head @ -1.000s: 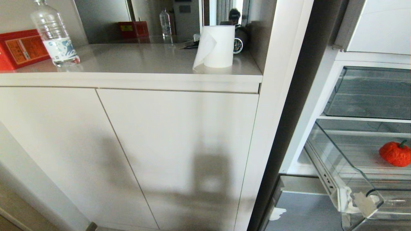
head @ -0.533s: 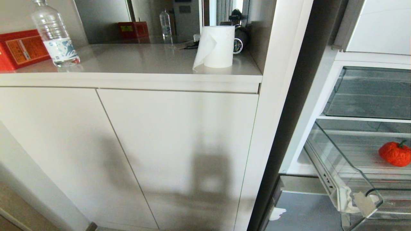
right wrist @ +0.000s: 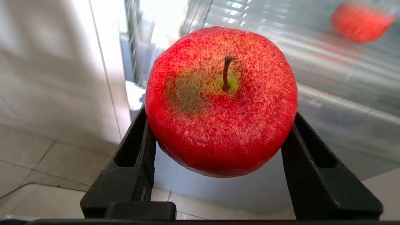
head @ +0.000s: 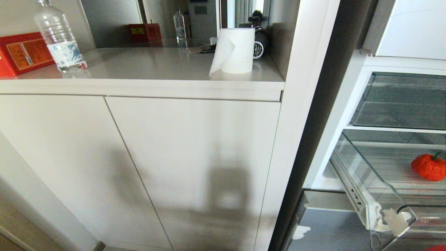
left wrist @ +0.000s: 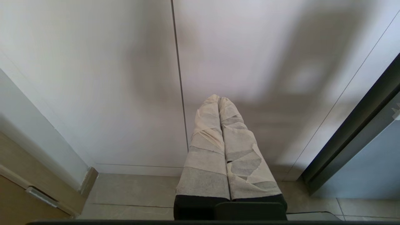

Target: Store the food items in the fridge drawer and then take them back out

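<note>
A red apple with a brown stem fills the right wrist view, and my right gripper is shut on it, one black finger on each side. A sliver of that apple shows at the head view's lower right corner. The other food item, a red knitted tomato, lies inside the fridge drawer, which is pulled out and has white tape on its front corner. My left gripper, wrapped in pale tape, is shut and empty, low in front of the cabinet doors.
A white cabinet stands left of the fridge. Its countertop carries a paper roll, a water bottle and a red box. A second clear drawer sits above the open one. Tiled floor lies below.
A red sliver of the apple has come into the head view's lower right corner. The tomato, the drawer and the left arm have not moved.
</note>
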You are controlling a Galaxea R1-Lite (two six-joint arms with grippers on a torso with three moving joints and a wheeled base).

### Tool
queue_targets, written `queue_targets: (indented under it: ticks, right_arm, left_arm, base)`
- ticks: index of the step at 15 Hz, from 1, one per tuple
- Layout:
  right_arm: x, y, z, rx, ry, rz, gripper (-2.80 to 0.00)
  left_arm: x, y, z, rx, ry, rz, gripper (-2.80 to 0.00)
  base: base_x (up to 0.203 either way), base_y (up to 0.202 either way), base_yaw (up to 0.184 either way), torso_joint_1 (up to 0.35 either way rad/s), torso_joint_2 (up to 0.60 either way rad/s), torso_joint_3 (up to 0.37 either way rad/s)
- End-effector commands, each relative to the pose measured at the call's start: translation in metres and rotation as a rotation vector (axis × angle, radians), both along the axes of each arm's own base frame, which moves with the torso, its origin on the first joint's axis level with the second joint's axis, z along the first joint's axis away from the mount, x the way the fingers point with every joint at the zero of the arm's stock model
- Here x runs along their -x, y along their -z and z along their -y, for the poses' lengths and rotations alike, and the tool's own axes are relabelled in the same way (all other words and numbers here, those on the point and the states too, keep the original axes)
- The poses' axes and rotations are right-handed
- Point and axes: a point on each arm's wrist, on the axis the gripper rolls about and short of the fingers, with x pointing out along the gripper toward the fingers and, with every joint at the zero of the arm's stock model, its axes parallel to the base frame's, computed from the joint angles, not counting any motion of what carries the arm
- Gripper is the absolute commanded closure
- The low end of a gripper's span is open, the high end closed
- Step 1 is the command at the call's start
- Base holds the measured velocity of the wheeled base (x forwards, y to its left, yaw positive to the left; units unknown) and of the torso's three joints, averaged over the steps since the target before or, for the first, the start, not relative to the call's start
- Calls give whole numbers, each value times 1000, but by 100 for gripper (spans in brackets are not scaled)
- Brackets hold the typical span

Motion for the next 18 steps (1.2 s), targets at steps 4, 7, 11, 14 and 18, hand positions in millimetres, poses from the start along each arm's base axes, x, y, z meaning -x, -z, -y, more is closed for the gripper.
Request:
queue_targets:
  ticks: [4, 7, 11, 14, 18]
  right_arm:
    - [13, 11, 0, -16, -11, 123, 0]
    - [14, 12, 0, -59, 0, 144, 0]
    - [14, 12, 0, -67, 8, 144, 0]
    - [14, 12, 0, -60, 1, 143, 0]
    - [14, 12, 0, -63, 3, 144, 0]
  left_arm:
    - [0, 0, 0, 1, -2, -1, 0]
    - [0, 0, 0, 1, -3, -1, 0]
    - [0, 0, 0, 1, -3, -1, 0]
    - [0, 0, 0, 1, -3, -1, 0]
    - [0, 0, 0, 1, -3, -1, 0]
  base:
    - [0, 0, 0, 0, 0, 0]
    - [0, 0, 0, 0, 0, 0]
    - [0, 0, 0, 0, 0, 0]
    - [0, 0, 0, 0, 0, 0]
    - [0, 0, -25, -6, -2, 1]
